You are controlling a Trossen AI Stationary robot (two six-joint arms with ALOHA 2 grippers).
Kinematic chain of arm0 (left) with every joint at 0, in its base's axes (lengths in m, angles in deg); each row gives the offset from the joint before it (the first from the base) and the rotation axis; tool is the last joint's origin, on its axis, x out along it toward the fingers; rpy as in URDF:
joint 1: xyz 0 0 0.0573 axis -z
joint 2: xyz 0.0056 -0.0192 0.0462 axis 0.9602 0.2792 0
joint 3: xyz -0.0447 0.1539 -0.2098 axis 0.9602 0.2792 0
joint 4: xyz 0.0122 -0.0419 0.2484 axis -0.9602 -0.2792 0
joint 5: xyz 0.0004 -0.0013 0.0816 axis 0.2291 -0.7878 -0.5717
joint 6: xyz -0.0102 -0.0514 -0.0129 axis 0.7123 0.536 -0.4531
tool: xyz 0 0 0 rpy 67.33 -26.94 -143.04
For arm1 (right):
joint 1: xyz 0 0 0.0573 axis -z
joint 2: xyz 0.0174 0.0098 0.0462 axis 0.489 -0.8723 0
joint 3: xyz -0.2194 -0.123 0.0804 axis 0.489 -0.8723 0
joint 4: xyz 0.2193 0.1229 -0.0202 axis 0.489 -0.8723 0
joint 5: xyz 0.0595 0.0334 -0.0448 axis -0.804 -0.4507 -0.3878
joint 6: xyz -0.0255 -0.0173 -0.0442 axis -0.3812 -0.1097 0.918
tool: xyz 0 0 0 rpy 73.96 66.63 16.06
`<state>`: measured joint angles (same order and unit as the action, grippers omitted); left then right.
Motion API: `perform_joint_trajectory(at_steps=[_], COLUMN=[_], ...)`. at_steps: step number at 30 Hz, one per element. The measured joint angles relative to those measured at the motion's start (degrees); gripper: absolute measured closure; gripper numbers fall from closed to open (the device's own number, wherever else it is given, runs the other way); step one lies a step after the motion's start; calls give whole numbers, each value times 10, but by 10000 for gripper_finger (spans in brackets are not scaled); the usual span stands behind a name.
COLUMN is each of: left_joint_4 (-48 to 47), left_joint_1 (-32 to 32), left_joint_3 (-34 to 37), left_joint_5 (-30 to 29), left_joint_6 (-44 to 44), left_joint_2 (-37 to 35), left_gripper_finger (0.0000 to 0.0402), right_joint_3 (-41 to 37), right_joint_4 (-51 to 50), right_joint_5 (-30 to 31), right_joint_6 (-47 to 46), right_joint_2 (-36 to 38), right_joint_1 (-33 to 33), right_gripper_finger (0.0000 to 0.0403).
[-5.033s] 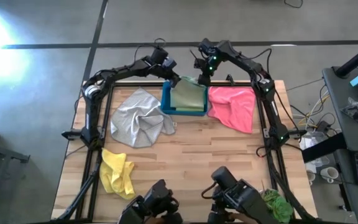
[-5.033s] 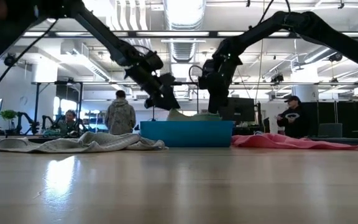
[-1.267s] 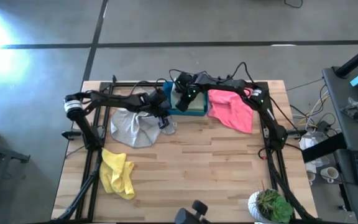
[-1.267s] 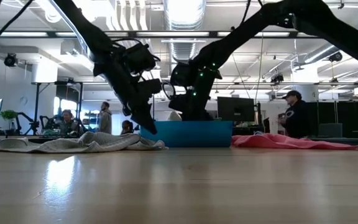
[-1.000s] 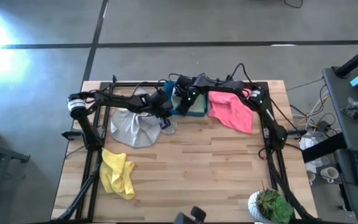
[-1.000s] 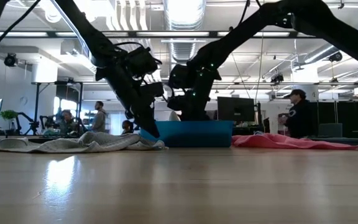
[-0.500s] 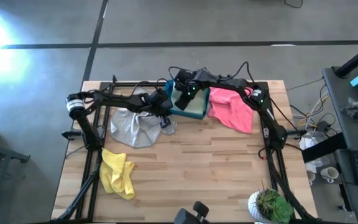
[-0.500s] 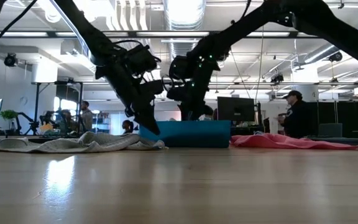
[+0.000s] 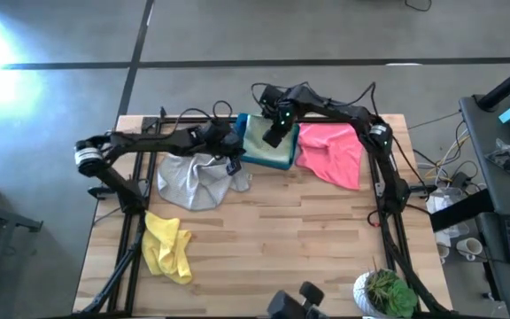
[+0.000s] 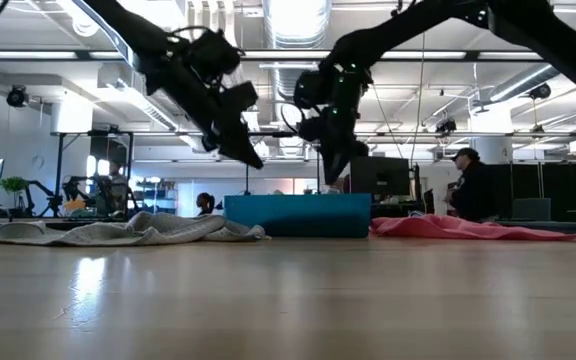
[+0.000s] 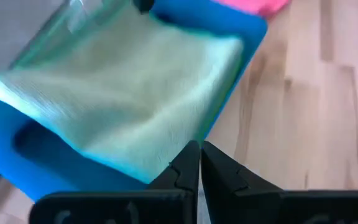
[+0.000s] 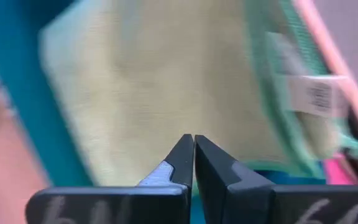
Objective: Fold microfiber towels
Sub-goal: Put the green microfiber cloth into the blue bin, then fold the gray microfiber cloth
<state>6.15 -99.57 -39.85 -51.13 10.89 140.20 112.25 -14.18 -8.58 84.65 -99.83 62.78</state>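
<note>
Hovering empty, both end effectors pinched together, above soft sage green towel (image 9: 268, 140) in rigid blue bin (image 9: 253, 159).

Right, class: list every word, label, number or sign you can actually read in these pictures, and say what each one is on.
No text can be read anywhere in these views.
White care tag sewn to the edge of the pale sage green towel in the blue bin: it carries print, too blurred to read.
Monitor in the room behind the table: nothing legible.
</note>
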Motion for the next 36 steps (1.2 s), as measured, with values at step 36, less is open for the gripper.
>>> perform_joint_trajectory(at_steps=[36], left_joint_4=[-217], left_joint_1=[-35], left_joint_3=[-29], left_joint_5=[-56], left_joint_6=[-4], left_joint_2=[-88], left_gripper_finger=[401], right_joint_3=[-81], right_joint_4=[109], right_joint_5=[19], right_joint_6=[61], right_joint_2=[46], right_joint_1=[67], right_gripper_finger=[394])
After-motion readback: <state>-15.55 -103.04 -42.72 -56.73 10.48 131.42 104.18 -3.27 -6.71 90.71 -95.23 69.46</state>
